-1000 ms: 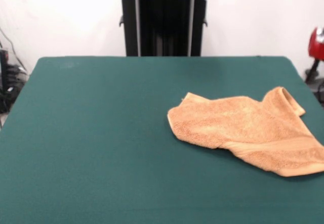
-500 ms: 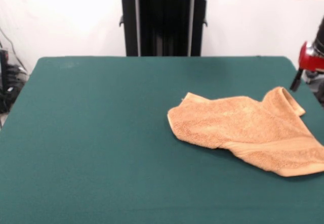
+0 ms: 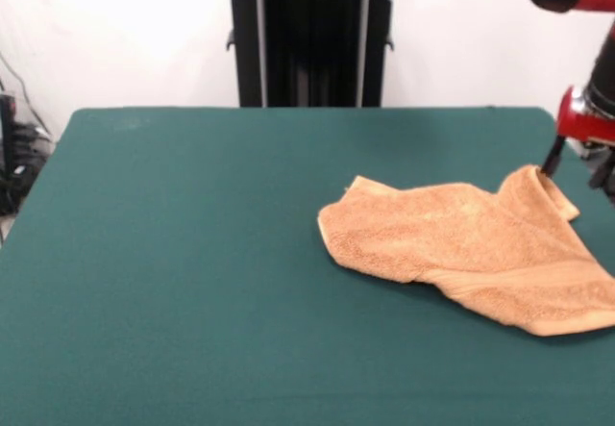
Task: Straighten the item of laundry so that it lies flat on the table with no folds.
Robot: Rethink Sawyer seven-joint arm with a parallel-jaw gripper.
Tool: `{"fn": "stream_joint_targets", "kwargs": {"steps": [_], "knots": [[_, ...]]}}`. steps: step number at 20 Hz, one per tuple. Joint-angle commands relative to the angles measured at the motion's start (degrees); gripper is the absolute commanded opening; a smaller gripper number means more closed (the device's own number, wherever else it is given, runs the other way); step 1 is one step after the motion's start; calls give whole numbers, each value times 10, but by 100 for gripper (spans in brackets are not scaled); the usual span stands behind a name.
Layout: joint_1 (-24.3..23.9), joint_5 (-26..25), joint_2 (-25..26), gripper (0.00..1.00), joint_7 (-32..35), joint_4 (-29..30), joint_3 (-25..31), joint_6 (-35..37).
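The orange-tan towel (image 3: 471,248) lies rumpled on the right half of the dark green table (image 3: 192,253). Its far right corner (image 3: 538,187) is curled over, and a flat woven band runs along its near right edge. The red and black arm comes in at the picture's right edge. My gripper (image 3: 578,164) hangs just above and beside the towel's curled corner, with its jaws apart and nothing between them. One black fingertip (image 3: 552,157) is close to the corner's top; I cannot tell if it touches. The other finger is partly cut off by the edge.
The black robot pedestal (image 3: 312,37) stands behind the table's far edge at the middle. Cables and dark gear (image 3: 14,152) sit off the table's left side. The towel reaches the right edge of the picture.
The arm has come in from the right and moved down and left. The gripper now hangs by the towel's curled far corner. The towel has not moved.
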Motion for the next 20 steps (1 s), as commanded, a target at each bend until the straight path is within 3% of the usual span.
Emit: {"fn": "stream_joint_targets", "kwargs": {"steps": [1, 13, 20], "knots": [[26, -7, 88, 100, 128, 20, 26, -71], [55, 1, 213, 100, 136, -57, -4, -178], [56, 8, 228, 100, 129, -70, -5, -179]]}}
